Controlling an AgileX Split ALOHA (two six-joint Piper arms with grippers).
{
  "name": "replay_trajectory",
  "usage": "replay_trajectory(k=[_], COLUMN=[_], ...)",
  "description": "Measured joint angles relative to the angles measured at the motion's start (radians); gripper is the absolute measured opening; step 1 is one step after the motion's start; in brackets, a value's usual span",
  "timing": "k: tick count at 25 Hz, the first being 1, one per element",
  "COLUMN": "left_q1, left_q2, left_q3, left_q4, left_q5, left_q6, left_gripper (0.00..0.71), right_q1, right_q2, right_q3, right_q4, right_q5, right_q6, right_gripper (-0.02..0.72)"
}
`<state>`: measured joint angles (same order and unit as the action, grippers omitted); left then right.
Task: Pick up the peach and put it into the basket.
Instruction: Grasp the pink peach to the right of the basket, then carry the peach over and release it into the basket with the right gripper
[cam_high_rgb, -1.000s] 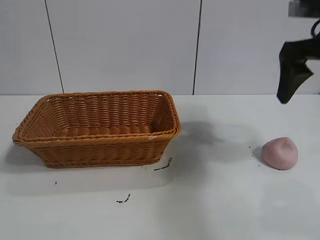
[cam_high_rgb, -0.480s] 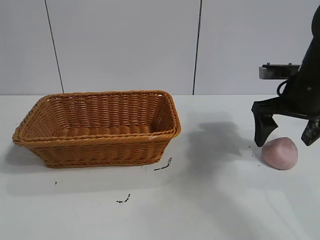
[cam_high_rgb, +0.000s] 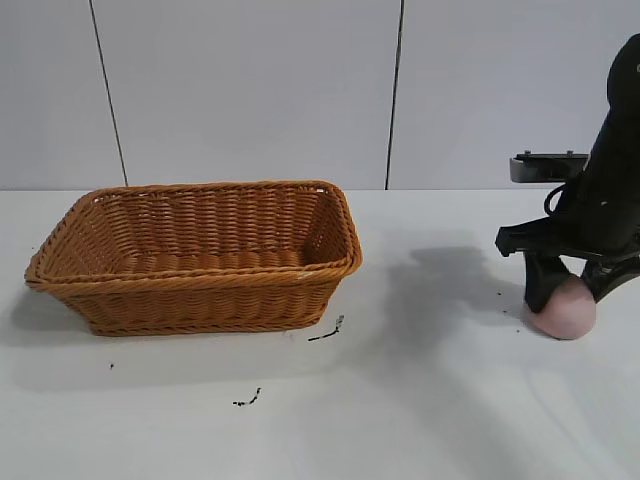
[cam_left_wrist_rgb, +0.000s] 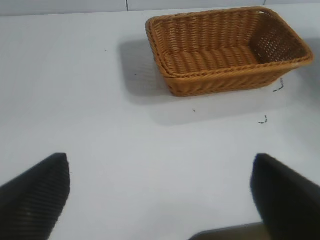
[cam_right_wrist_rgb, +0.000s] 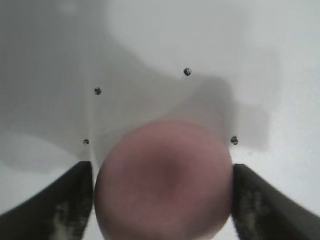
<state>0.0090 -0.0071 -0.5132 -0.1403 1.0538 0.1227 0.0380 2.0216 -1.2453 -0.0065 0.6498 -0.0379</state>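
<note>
The pale pink peach rests on the white table at the far right. My right gripper has come down over it, with one finger on each side, both pressed against it. In the right wrist view the peach fills the gap between the two dark fingers of the right gripper. The orange-brown wicker basket stands at the left, empty. It also shows in the left wrist view. My left gripper is open and empty, above bare table, well away from the basket.
Small black scraps lie on the table in front of the basket, and more lie nearer the front. A few dark specks dot the table around the peach. A white panelled wall stands behind.
My right gripper has dropped from high at the right to table level. Its fingers have closed in from a wide spread until they meet the peach's sides. The peach has not moved.
</note>
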Motion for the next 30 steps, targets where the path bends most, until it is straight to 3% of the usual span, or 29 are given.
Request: replay_trajectory(k=[4, 8, 12, 22, 30], left_q1=[0.000, 0.000, 0.000, 0.000, 0.000], left_q2=[0.000, 0.000, 0.000, 0.000, 0.000], left_q3=[0.000, 0.000, 0.000, 0.000, 0.000], left_q4=[0.000, 0.000, 0.000, 0.000, 0.000], left_q5=[0.000, 0.000, 0.000, 0.000, 0.000], left_q6=[0.000, 0.000, 0.000, 0.000, 0.000], left_gripper=[0.694, 0.694, 0.694, 0.694, 0.694], right_q1=[0.000, 0.000, 0.028, 0.292, 0.539], right_q2=[-0.060, -0.092, -0.082, 0.044, 0.122], right_q3=[-0.082, -0.272, -0.454, -0.814, -0.846], right_q4=[-0.005, 0.006, 0.026, 0.054, 0.068], right_q5=[0.105, 0.282, 0.384, 0.409, 0.298], right_q6=[0.000, 0.000, 0.000, 0.031, 0.038], right_gripper=[-0.011, -0.011, -0.011, -0.011, -0.011])
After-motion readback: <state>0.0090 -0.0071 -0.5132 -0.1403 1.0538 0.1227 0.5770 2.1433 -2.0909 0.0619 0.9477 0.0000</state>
